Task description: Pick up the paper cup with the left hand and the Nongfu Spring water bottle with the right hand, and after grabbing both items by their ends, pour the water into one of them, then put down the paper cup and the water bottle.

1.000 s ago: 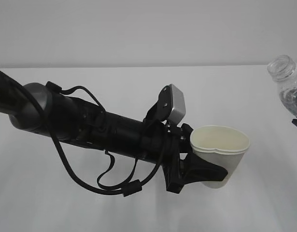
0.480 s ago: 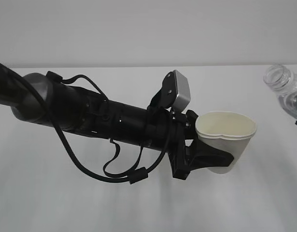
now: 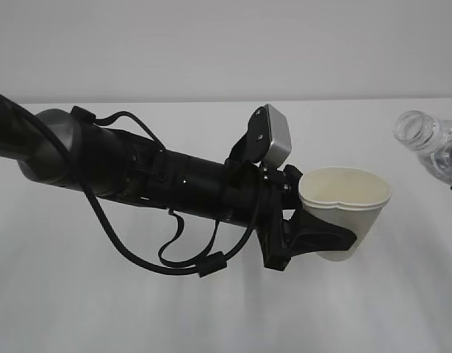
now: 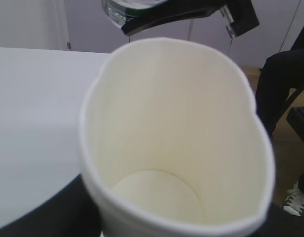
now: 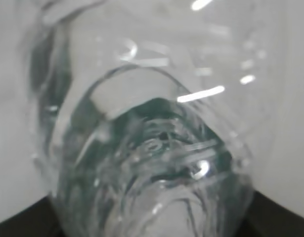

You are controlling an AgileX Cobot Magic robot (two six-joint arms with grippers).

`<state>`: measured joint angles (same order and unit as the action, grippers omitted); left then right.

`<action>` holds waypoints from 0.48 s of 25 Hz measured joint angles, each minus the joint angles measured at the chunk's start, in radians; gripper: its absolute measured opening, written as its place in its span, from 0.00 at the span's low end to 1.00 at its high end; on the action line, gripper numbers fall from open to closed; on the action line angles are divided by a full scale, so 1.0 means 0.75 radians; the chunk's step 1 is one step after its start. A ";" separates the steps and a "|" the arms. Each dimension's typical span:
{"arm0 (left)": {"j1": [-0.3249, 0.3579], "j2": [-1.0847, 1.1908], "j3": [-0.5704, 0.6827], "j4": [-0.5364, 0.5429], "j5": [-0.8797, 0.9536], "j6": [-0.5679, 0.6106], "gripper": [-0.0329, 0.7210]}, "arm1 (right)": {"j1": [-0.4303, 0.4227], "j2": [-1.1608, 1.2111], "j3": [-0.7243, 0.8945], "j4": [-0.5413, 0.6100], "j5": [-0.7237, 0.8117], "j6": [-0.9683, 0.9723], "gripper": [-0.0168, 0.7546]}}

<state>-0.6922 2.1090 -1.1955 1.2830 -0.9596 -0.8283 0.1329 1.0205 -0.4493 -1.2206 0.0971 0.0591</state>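
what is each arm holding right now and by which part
The left gripper holds the paper cup by its lower side wall, squeezing it out of round. The right arm holds the water bottle; its grip point is out of view.

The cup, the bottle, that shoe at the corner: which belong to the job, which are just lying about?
Job in hand:
paper cup, squeezed in the left pincer
water bottle, uncapped, tipped toward the cup

Just about:
sneaker on the floor
white table

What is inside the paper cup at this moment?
The paper cup looks empty: its cream wall and dry round bottom show. The near rim hides a small part of the bottom.
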 joint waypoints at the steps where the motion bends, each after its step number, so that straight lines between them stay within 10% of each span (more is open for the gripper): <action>1: 0.000 0.000 0.000 0.000 0.002 -0.002 0.59 | 0.000 0.000 0.000 -0.021 -0.003 0.000 0.58; 12: -0.034 0.000 -0.001 -0.014 0.012 -0.006 0.59 | 0.000 0.000 0.000 -0.085 -0.008 0.000 0.58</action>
<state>-0.7181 2.1090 -1.1962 1.2729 -0.9509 -0.8331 0.1329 1.0205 -0.4493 -1.2847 0.0913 0.0591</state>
